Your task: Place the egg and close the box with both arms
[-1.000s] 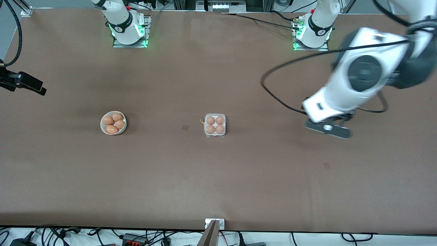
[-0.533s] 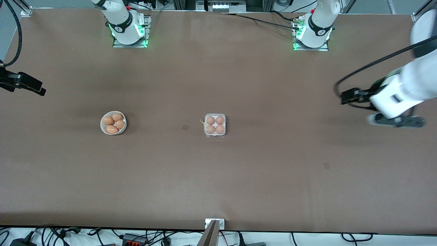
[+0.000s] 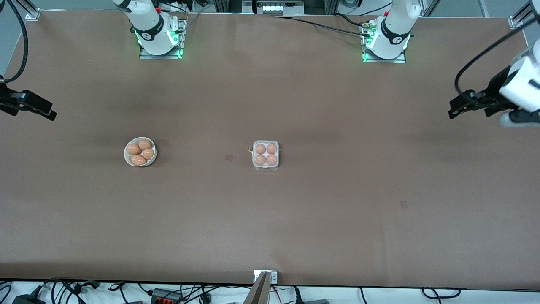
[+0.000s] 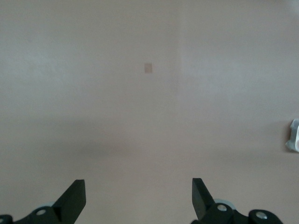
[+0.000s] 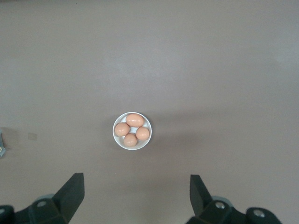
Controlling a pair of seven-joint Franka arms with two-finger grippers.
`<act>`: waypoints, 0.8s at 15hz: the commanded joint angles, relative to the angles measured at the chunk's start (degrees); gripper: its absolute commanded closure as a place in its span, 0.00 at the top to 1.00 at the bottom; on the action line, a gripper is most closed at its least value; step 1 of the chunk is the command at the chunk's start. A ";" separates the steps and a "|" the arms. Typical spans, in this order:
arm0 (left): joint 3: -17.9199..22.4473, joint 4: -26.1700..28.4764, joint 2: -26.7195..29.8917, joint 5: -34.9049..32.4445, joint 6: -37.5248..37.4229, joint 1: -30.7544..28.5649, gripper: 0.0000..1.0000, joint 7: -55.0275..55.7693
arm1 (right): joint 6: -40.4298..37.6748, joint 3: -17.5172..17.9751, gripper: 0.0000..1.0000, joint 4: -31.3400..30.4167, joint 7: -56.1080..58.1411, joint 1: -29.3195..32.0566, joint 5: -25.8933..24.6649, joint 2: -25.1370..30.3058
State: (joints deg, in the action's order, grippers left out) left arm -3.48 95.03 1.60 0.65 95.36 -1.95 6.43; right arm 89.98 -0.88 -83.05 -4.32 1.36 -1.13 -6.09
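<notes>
Light: even, soft, from overhead.
Shadows: faint smudges on the bench (image 3: pixel 295 219).
Glow: green at both arm bases.
Sharpness: left end effector (image 3: pixel 464 103) fairly crisp.
Wrist views: pale, hazy, washed out.

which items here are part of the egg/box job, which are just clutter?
Job:
- box, lid down, four eggs inside
- left gripper, open, at its table end
- right gripper, open, at its table end

Lying about:
- white bowl holding four eggs

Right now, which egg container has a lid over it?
The box mid-table: clear lid shut over four eggs. The white bowl, toward the right arm's end, is open.
</notes>
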 commanded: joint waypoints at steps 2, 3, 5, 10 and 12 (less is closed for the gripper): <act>1.10 1.75 3.41 0.40 -3.85 1.25 1.00 -5.09 | 0.29 -0.09 1.00 -0.27 -0.43 -0.39 -0.02 0.90; 1.19 1.13 2.98 0.40 -4.13 1.16 1.00 -6.41 | 0.29 -0.09 1.00 -0.27 -0.43 -0.39 -0.10 0.91; 1.19 1.04 2.80 0.32 -4.13 1.25 1.00 -7.04 | 0.29 -0.09 1.00 -0.18 -0.25 -0.39 -0.10 0.73; 0.75 0.95 2.80 -1.36 -4.48 1.16 1.00 -7.39 | 0.29 -0.09 1.00 0.61 -0.34 -0.92 -0.19 0.47; 0.75 0.86 2.71 -1.44 -4.74 1.25 1.00 -7.30 | 0.37 -0.18 1.00 0.61 -0.34 -0.92 -0.19 0.47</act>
State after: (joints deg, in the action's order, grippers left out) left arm -3.03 96.20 4.17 0.27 91.52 -1.18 0.50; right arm 90.14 -0.84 -82.64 -4.32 0.88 -1.12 -6.09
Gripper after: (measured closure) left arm 0.000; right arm 0.000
